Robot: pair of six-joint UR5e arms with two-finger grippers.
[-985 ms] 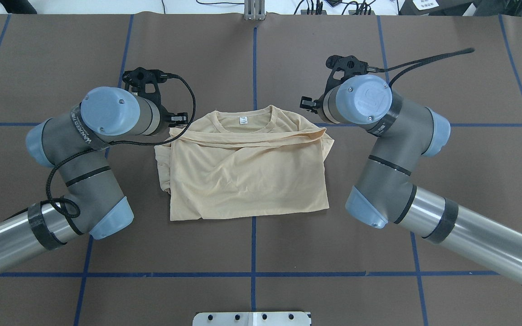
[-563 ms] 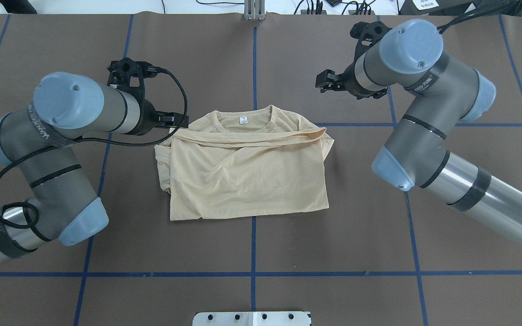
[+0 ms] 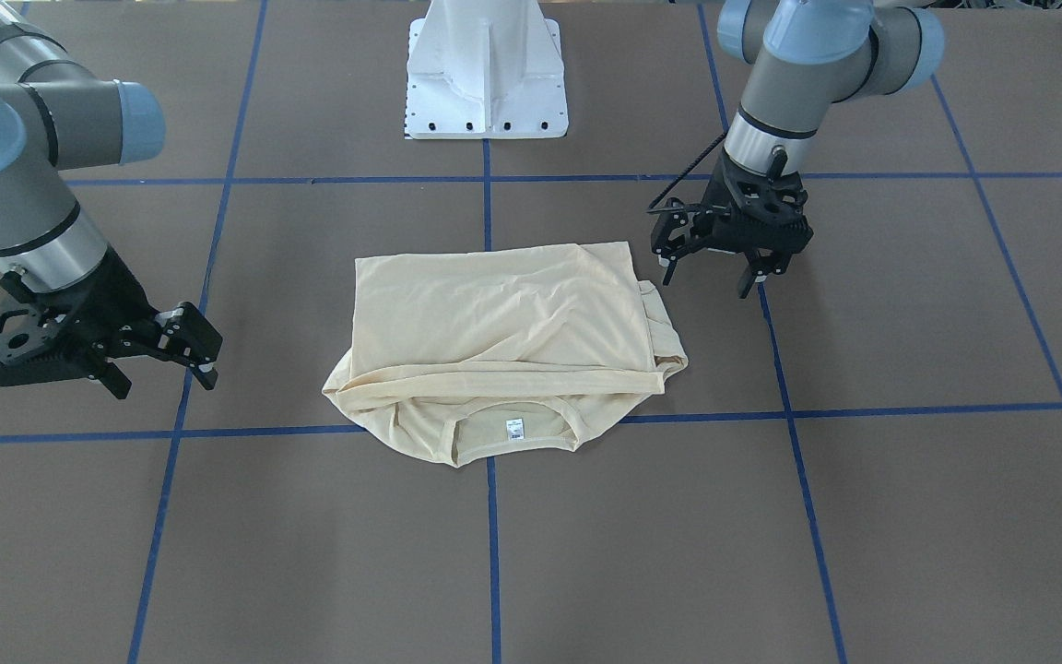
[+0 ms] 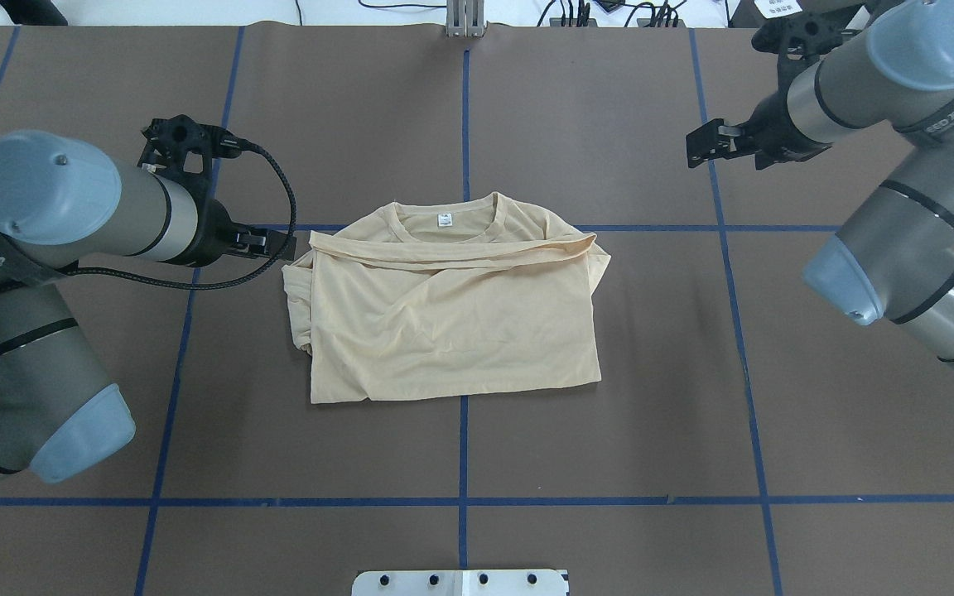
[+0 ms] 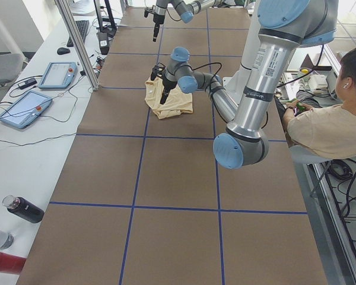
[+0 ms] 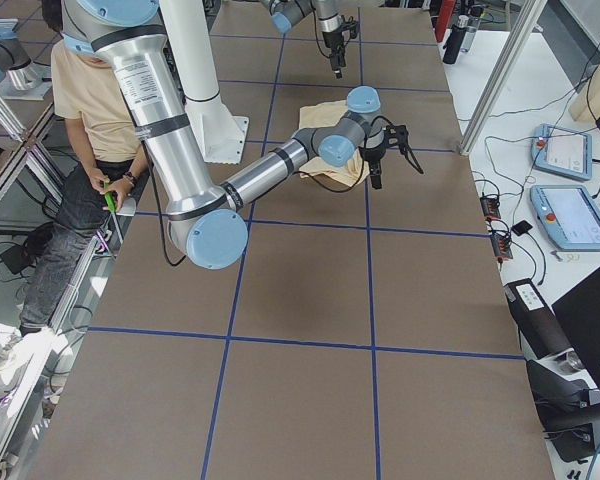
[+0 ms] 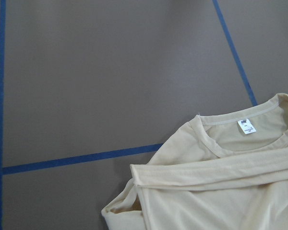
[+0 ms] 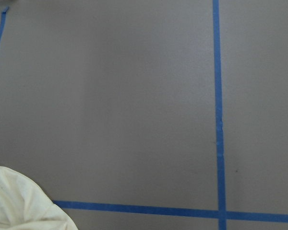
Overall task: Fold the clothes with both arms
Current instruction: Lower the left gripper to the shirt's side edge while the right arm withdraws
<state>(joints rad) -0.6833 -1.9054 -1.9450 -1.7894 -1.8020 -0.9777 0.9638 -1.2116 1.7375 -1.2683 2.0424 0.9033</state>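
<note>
The pale cream-yellow shirt [image 4: 452, 314] lies folded flat in a rough rectangle on the brown table, with its collar and white neck label [image 4: 445, 220] on the far side from the robot. It also shows in the front view [image 3: 494, 314] and the left wrist view [image 7: 221, 191]. No print shows. My left gripper [image 4: 278, 246] is open and empty, raised just beside the shirt's left shoulder corner; it also shows in the front view [image 3: 706, 281]. My right gripper [image 4: 702, 147] is open and empty, well off to the shirt's far right [image 3: 162, 380].
Blue tape lines [image 4: 464, 124] divide the brown table cover into squares. The white pedestal base [image 3: 487, 74] stands at the robot's side of the table. An operator [image 5: 332, 119] sits beside the table. Teach pendants [image 5: 24, 110] and bottles [image 5: 24, 209] lie along the side bench.
Both arms have pulled outward and away from the shirt: the left gripper toward the left, the right gripper toward the far right corner. The shirt has not moved.
</note>
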